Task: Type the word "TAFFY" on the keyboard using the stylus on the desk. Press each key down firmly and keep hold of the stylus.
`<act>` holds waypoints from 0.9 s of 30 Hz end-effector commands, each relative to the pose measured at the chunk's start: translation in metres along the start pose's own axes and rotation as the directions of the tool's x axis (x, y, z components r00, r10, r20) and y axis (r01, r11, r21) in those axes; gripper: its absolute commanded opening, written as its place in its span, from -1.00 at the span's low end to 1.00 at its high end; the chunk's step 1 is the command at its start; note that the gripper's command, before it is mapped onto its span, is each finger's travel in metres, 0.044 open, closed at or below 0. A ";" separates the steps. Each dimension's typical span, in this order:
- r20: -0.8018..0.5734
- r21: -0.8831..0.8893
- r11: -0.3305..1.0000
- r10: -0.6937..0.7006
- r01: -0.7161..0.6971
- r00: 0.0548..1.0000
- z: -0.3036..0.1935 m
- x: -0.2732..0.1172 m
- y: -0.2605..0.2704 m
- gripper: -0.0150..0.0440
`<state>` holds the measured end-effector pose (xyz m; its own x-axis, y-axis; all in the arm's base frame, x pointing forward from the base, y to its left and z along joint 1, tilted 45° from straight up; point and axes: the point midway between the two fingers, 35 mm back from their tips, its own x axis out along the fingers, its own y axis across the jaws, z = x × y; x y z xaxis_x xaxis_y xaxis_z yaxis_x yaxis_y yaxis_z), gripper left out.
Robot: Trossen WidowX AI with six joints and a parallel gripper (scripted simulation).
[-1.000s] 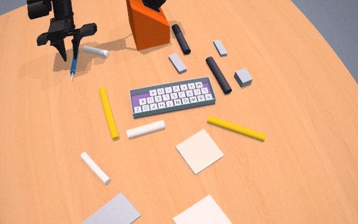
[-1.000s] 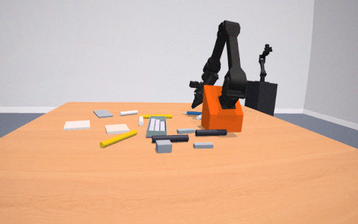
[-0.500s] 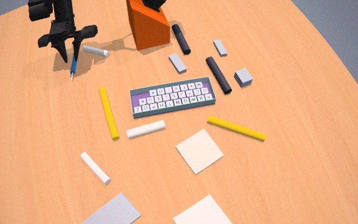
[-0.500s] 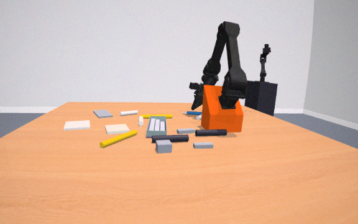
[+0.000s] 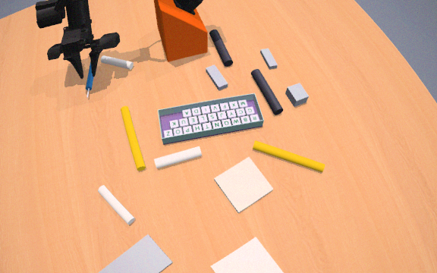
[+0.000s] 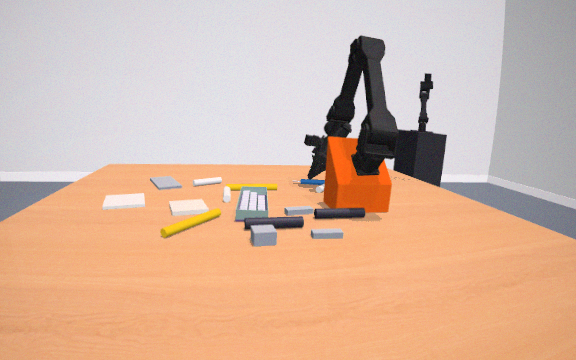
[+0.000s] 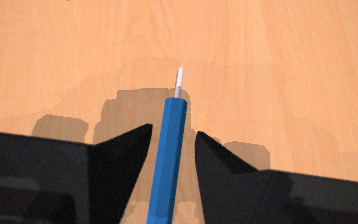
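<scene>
Keyboard (image 5: pixel 212 118) (image 6: pixel 253 202): one
Stylus (image 5: pixel 89 82) (image 6: pixel 312 182) (image 7: pixel 168 157): one
Yellow rods (image 5: pixel 133 138) (image 6: pixel 191 223): two
White rods (image 5: pixel 177 158) (image 6: pixel 207 181): three
Black rods (image 5: pixel 267 92) (image 6: pixel 274 223): two
Gray blocks (image 5: pixel 297 95) (image 6: pixel 263 236): three
Pads (image 5: pixel 243 184) (image 6: pixel 188 207): three

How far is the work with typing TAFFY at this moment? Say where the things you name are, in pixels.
Reached: the gripper (image 5: pixel 88 76) (image 7: pixel 174 133), open, has its fingers either side of the blue stylus (image 5: pixel 89 80) (image 6: pixel 312 182) (image 7: pixel 168 155).
In hand: nothing; the stylus lies on the desk.
Left: gripping it, bringing it to the keyboard (image 5: pixel 161 127) (image 6: pixel 252 216), apparently all typing.

From my exterior view I see a pale wall (image 6: pixel 168 75) behind, white baseboard (image 6: pixel 68 177) along its foot, grey-blue floor (image 6: pixel 528 210) (image 5: pixel 423 23), and a dark pedestal (image 6: pixel 420 162) beyond the wooden table (image 6: pixel 288 290) (image 5: pixel 332 212) (image 7: pixel 280 40), softly shadowed.
</scene>
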<state>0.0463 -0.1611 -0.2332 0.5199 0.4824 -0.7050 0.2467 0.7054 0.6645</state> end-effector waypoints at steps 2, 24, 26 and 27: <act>-0.001 -0.002 1.000 0.005 -0.005 1.000 -0.002 0.004 0.001 0.02; -0.001 -0.002 1.000 0.005 -0.005 1.000 -0.008 0.013 0.001 0.02; -0.001 -0.002 1.000 0.005 -0.005 1.000 -0.008 0.013 0.001 0.02; -0.001 -0.002 1.000 0.005 -0.005 1.000 -0.008 0.013 0.001 0.02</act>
<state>0.0471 -0.1521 -0.2425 0.5216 0.4825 -0.7037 0.2465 0.7044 0.6656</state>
